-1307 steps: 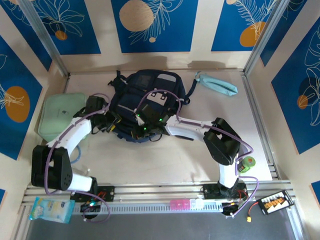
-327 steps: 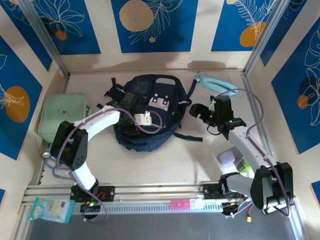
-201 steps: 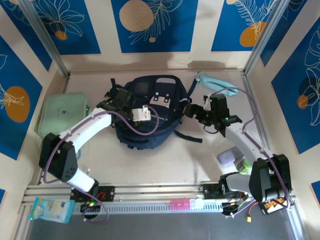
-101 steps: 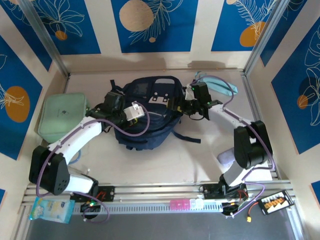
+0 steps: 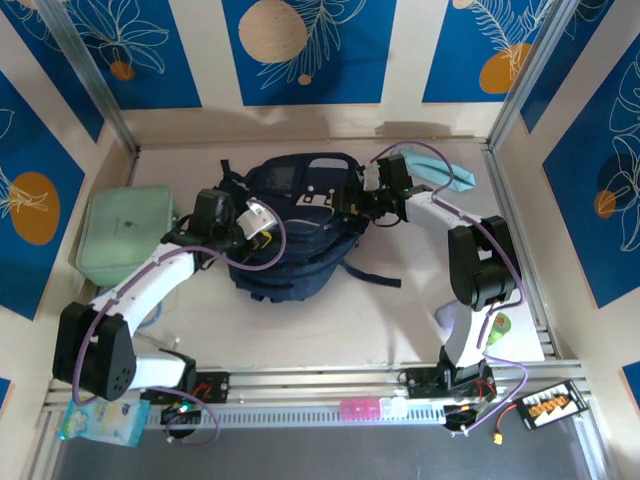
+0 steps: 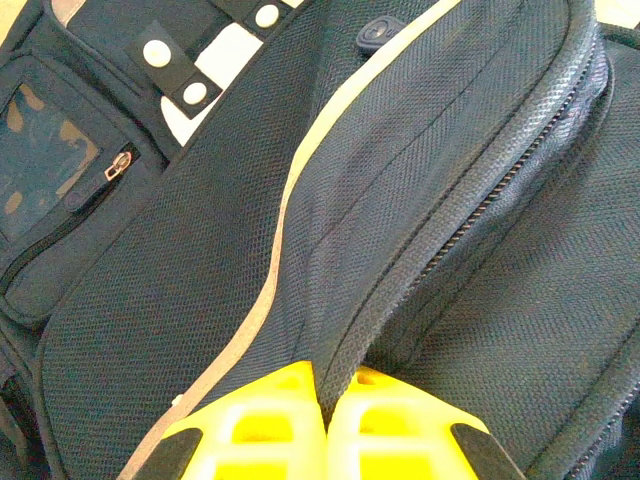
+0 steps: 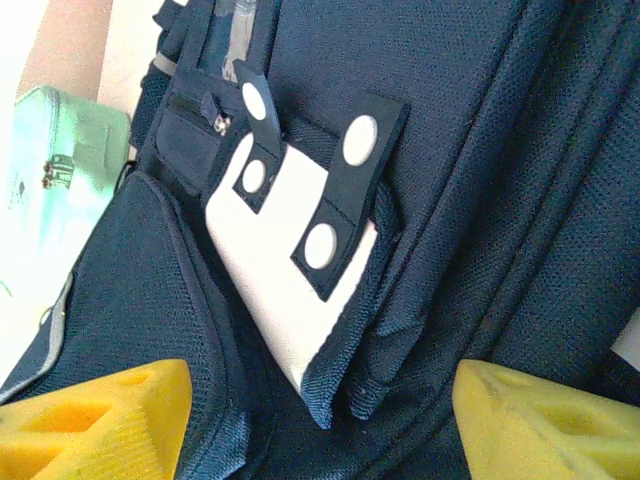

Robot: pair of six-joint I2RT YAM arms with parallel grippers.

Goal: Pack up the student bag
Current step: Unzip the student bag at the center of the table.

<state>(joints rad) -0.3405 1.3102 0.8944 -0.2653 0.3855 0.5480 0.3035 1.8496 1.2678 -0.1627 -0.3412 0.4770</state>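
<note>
Your bag point(image 5: 300, 250) lay on the table point(image 5: 330, 320) in the upper middle of the top view, with an arm reaching in from each side.

Your left gripper point(image 5: 228, 222) sat at the bag's left edge. In the left wrist view it point(image 6: 325, 420) was at the bottom centre, its yellow fingertips point(image 6: 255, 425) pressed together on a raised fold of navy fabric. That fold ran up and to the right beside the zipper point(image 6: 480, 210). The pale stripe point(image 6: 290, 200) curved away to the upper middle of that frame.

Your right gripper point(image 5: 362, 200) was at the bag's upper right corner in the top view. In the right wrist view it point(image 7: 320, 420) stood wide, one yellow finger point(image 7: 100, 420) at the lower left and the other at the lower right. The bag's fabric filled the space between them, and I could not tell whether either finger touched it. The white patch point(image 7: 270, 290) lay just above that gap, left of centre.

The mint case point(image 5: 120, 235) lay at the left of the top view, just beside the left arm and apart from the bag.
</note>
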